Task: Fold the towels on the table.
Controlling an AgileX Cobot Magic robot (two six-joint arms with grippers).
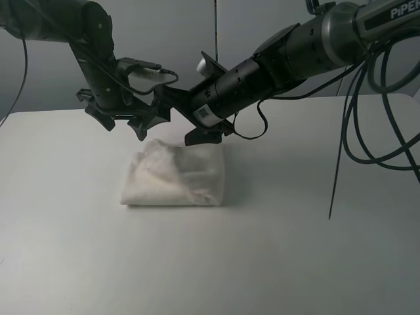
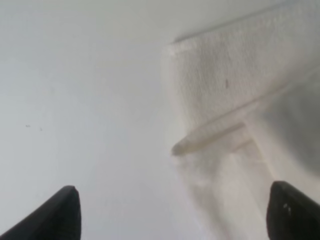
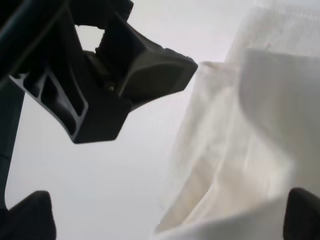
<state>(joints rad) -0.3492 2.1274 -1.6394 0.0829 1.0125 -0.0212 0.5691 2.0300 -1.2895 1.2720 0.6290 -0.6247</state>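
Observation:
The white towel [image 1: 174,175] lies folded into a thick, slightly lumpy rectangle at the middle of the white table [image 1: 308,249]. My left gripper [image 1: 123,129] hovers open just behind the towel's far left corner. My right gripper [image 1: 180,121] reaches across the middle and hovers open above the towel's far edge, close to the left gripper. In the left wrist view the towel [image 2: 235,75] shows its woven border band, with both fingertips [image 2: 60,215] spread wide and empty. In the right wrist view the towel's folds [image 3: 235,150] lie under the open gripper [image 3: 165,220]. The label is hidden.
The left gripper's black finger [image 3: 135,70] sits close in front of the right wrist camera. Black cables [image 1: 367,131] hang from the right arm over the table's right side. A grey wall stands behind the table.

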